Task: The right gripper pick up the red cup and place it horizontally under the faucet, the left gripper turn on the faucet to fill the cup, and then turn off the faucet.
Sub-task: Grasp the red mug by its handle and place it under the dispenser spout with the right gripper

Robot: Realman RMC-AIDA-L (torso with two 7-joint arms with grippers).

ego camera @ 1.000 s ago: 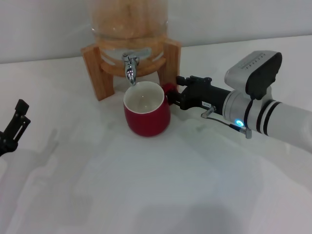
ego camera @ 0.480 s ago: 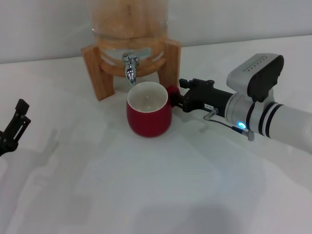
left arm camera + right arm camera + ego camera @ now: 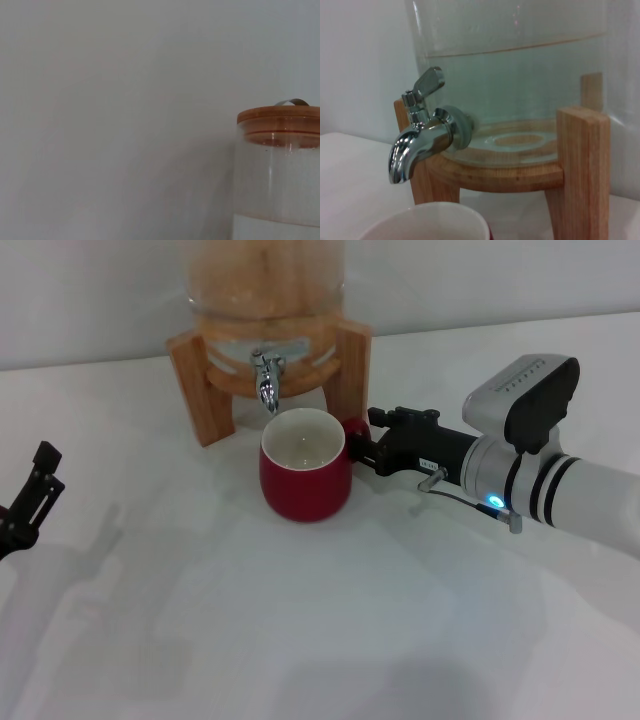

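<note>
Dispenser top cut off in head view; lid visible only in left wrist view, wooden disc on clear glass. Right wrist view: own fingers hidden, only white cup rim visible.
Faucet: shiny chrome, lever top, downturned spout; stand plain wood.
Red cup: squat, glossy dark red, white inside, upright on table, mouth just below and in front of faucet spout.
Right gripper: at cup handle, right of cup; clenched or released, cannot tell.
Left gripper: far left of cup, partly cut off, fingers parted.
</note>
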